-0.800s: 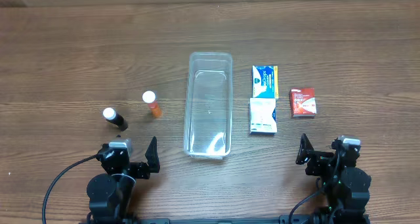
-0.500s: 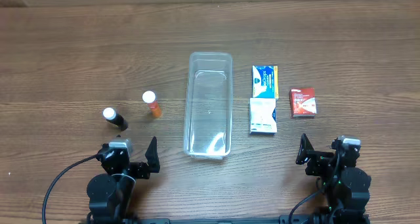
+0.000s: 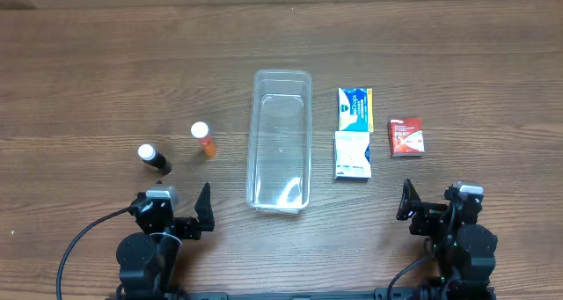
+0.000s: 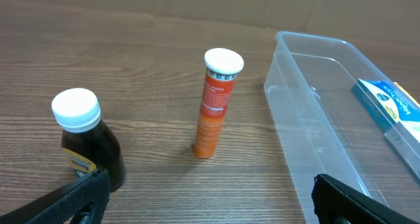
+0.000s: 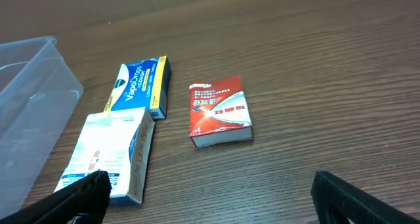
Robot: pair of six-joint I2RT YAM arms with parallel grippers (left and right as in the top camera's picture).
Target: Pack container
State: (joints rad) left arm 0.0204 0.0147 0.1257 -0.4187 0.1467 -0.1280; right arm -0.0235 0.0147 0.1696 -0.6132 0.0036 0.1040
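Both empty, wide open: left pincer, right pincer; container ahead, midway between them.

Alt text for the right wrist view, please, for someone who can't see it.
Three small boxes lie flat on the wooden table: a red box, a blue and yellow box and a white box. The clear container shows partly at left; the right gripper is open, empty.

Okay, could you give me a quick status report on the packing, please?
Left gripper open, right gripper open, both empty. Container empty. Nothing in the way.
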